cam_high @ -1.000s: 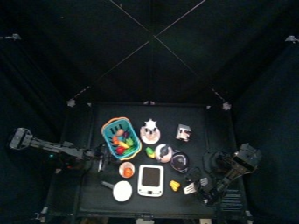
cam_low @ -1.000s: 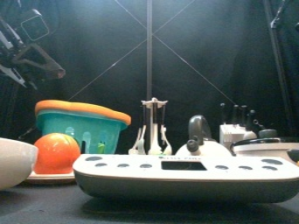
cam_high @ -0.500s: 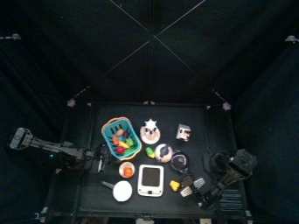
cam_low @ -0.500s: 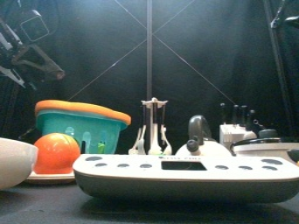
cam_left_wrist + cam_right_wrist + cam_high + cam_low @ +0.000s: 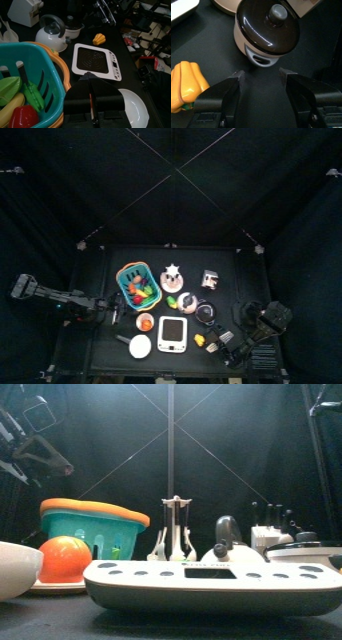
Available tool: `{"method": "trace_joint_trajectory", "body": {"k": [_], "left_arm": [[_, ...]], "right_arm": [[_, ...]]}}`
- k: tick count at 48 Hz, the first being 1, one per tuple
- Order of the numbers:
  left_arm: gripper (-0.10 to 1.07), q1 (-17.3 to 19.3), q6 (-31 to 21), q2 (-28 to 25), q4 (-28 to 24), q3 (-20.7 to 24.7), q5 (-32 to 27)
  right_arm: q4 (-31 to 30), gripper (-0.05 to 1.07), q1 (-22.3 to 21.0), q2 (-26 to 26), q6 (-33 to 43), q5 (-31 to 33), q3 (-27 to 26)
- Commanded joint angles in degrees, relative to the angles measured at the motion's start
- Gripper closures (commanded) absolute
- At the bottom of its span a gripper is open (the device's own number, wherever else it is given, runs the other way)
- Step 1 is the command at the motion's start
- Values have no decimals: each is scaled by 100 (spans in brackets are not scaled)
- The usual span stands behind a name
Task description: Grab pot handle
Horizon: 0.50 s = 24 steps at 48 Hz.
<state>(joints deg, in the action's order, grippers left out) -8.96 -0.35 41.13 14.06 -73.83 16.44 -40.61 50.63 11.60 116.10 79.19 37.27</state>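
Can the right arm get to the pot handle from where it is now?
Probably yes. The right tool is open, and the pot handle points straight at the gap with only bare table between them. The yellow pepper sits off to one side.

Black desk [image 5: 100, 263], seen from above. Colourful bowl [image 5: 135, 281] at 10 o'clock of centre. White holder [image 5: 171, 279] at 12, small white box [image 5: 211, 279] at 2. Pot [image 5: 190, 305] near centre, orange ball [image 5: 144, 319] at 8. White induction cooker at 6, white disc [image 5: 139, 345] at 7, yellow pepper [image 5: 201, 340] at 5.
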Motion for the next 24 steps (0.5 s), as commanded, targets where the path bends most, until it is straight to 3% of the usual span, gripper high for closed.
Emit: {"method": "trace_joint_trajectory", "body": {"k": [1,24], "left_arm": [[81,18,9,-9,0,62,26],[81,18,9,-9,-9,44,26]], "right_arm": [[-44,12,-123,9,-185,62,-132],[44,13,-448,316,-782,220,-255]]}}
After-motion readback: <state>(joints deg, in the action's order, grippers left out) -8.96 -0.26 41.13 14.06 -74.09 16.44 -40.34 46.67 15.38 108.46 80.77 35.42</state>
